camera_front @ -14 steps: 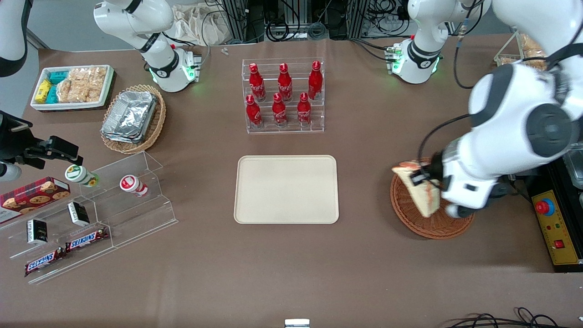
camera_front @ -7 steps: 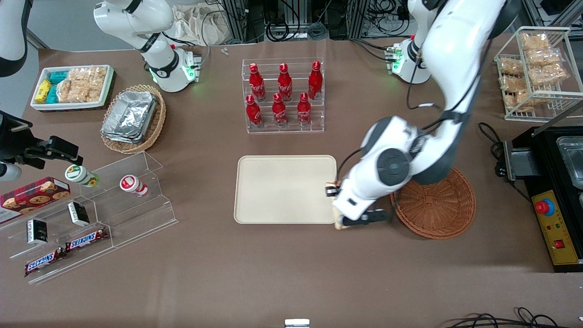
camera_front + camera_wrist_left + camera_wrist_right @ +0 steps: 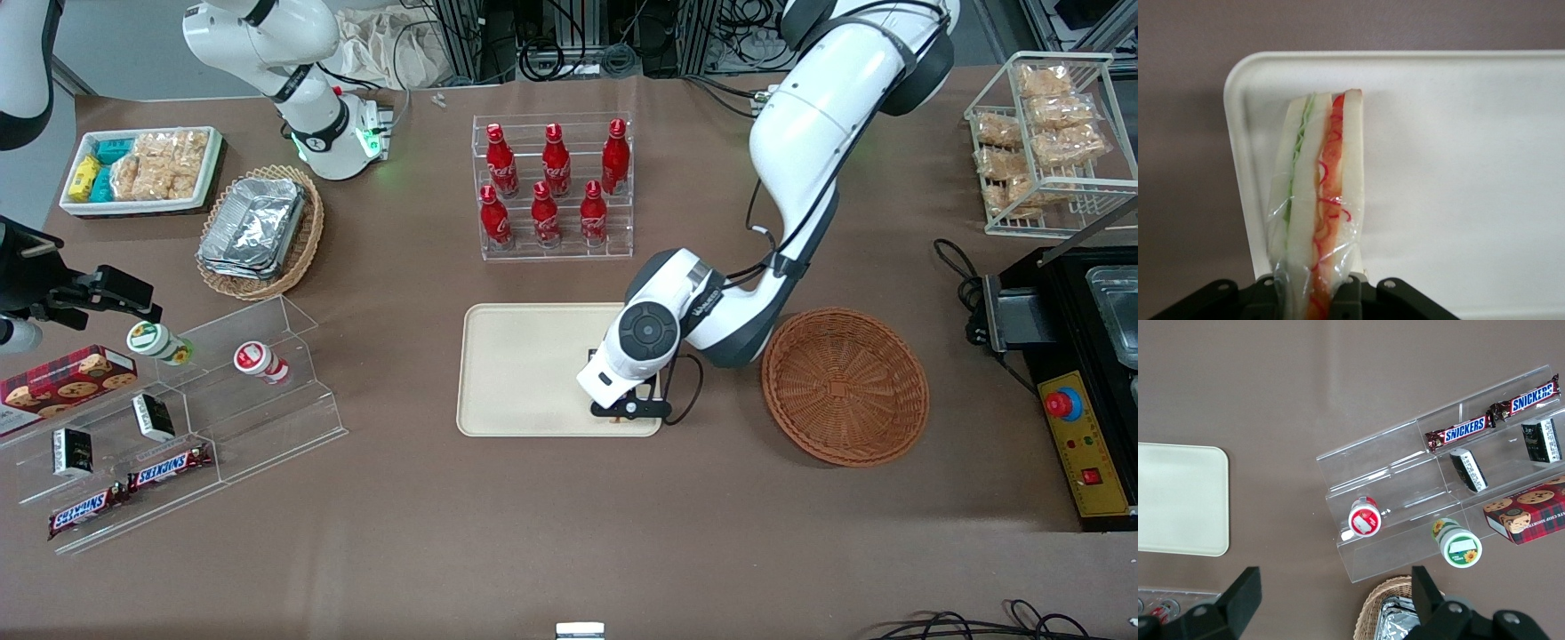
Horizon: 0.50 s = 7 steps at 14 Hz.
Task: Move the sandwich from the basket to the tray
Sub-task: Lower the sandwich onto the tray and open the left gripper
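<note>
Brown table [image 3: 533,533], cream tray [image 3: 524,373] beneath claw [image 3: 1313,293] pinching wrapped sandwich [image 3: 1318,200].

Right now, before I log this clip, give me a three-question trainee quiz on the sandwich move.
1. True or false: the basket holds nothing.
2. Over which thing is the gripper? A) the bottle rack B) the tray C) the basket
3. Fill in: the gripper is shut on the ______.

Key
1. True: only its bare wicker shows in the front view.
2. B: it is over the tray's corner nearest the basket; the rack stands farther from the front camera.
3. sandwich: the wrist view shows it clamped between the fingers, hanging over the tray; whether it touches the tray cannot be told.
</note>
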Each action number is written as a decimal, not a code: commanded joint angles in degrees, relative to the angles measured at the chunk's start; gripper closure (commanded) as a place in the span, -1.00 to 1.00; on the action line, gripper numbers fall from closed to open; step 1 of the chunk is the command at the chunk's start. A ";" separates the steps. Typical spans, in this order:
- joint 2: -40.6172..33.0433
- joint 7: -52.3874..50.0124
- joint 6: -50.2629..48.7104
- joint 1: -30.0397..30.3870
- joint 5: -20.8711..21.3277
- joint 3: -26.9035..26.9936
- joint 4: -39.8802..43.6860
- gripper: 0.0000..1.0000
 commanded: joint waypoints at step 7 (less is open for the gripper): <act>-2.50 -2.67 -1.08 -0.13 1.25 0.64 -0.95 -1.00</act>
